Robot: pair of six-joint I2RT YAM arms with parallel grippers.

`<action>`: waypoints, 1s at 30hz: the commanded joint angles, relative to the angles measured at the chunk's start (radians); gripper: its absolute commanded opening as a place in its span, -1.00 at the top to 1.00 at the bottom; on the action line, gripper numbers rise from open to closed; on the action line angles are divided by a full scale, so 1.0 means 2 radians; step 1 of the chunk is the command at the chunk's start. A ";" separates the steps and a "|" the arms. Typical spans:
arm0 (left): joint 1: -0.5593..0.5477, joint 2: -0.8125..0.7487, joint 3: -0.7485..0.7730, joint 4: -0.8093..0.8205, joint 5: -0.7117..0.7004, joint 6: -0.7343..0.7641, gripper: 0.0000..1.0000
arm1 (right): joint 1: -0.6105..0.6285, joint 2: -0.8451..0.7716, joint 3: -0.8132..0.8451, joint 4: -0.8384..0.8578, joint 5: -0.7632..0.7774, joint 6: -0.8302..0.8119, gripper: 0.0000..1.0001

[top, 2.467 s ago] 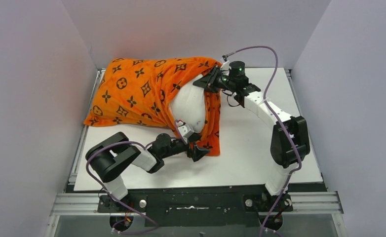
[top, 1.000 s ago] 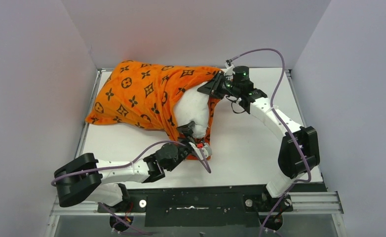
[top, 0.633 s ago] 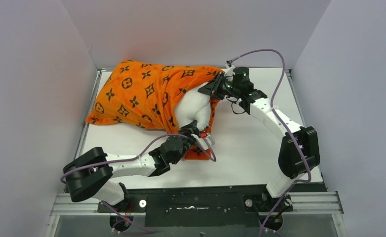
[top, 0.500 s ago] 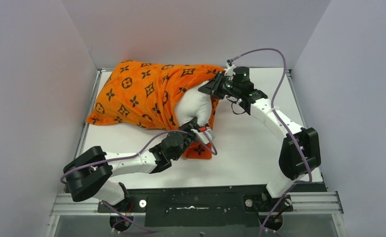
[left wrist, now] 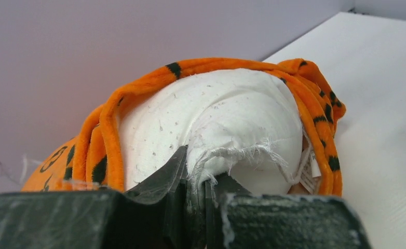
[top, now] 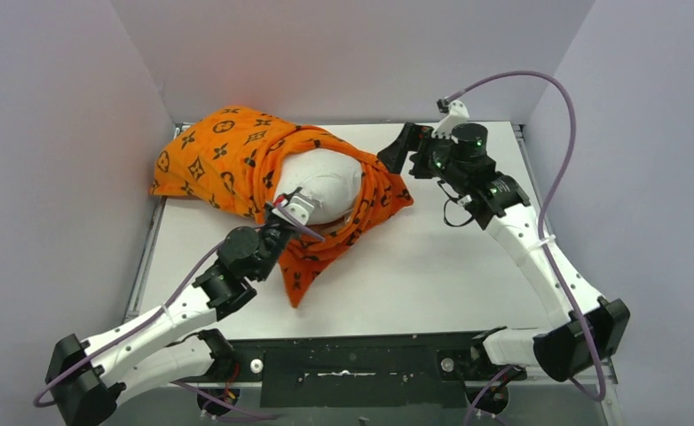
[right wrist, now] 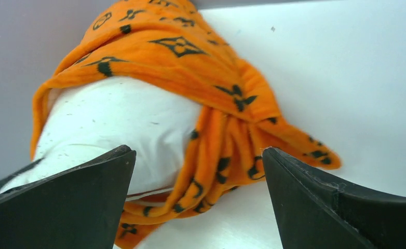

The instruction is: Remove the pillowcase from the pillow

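The orange pillowcase (top: 228,160) with black motifs lies bunched at the back left of the table. The white pillow (top: 321,182) bulges out of its open mouth. My left gripper (top: 283,211) is shut on the pillow's frayed corner seam (left wrist: 227,153), with orange folds (left wrist: 105,137) of the pillowcase ringing the white bulge (left wrist: 216,111). My right gripper (top: 398,149) stands wide open just right of the bundle, touching nothing. In the right wrist view its fingers (right wrist: 86,181) frame the pillow (right wrist: 112,122) and the gathered pillowcase (right wrist: 190,57), and the right gripper (right wrist: 198,153) holds nothing.
A loose tail of the pillowcase (top: 303,275) trails toward the front over the white table (top: 450,266). Grey walls close in the left, back and right sides. A purple cable (top: 556,98) arches over the right arm.
The right gripper has let go of the pillowcase, opened wide and drawn back to the right. The left gripper has shut on the pillow corner, and the bundle has shifted left.
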 commanded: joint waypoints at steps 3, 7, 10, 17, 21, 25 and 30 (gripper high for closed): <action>0.005 -0.070 0.033 0.001 -0.030 -0.048 1.00 | 0.000 -0.018 -0.041 0.055 0.013 -0.104 -0.96; 0.005 -0.081 0.042 -0.020 -0.044 -0.044 1.00 | 0.020 0.004 -0.058 0.099 -0.048 -0.121 -0.88; 0.005 -0.092 0.043 -0.024 -0.044 -0.048 1.00 | 0.036 0.017 -0.063 0.122 -0.037 -0.128 -0.79; 0.005 -0.117 0.047 -0.035 -0.035 -0.058 1.00 | 0.035 0.073 -0.050 0.143 -0.024 -0.131 -0.49; 0.005 -0.134 0.050 -0.046 -0.040 -0.060 1.00 | 0.026 0.096 -0.053 0.158 -0.019 -0.120 0.01; 0.005 -0.155 0.052 -0.051 -0.042 -0.064 1.00 | 0.008 0.118 -0.060 0.172 -0.029 -0.102 0.68; 0.005 -0.185 0.058 -0.053 -0.034 -0.072 1.00 | -0.021 0.142 -0.074 0.201 -0.033 -0.079 1.00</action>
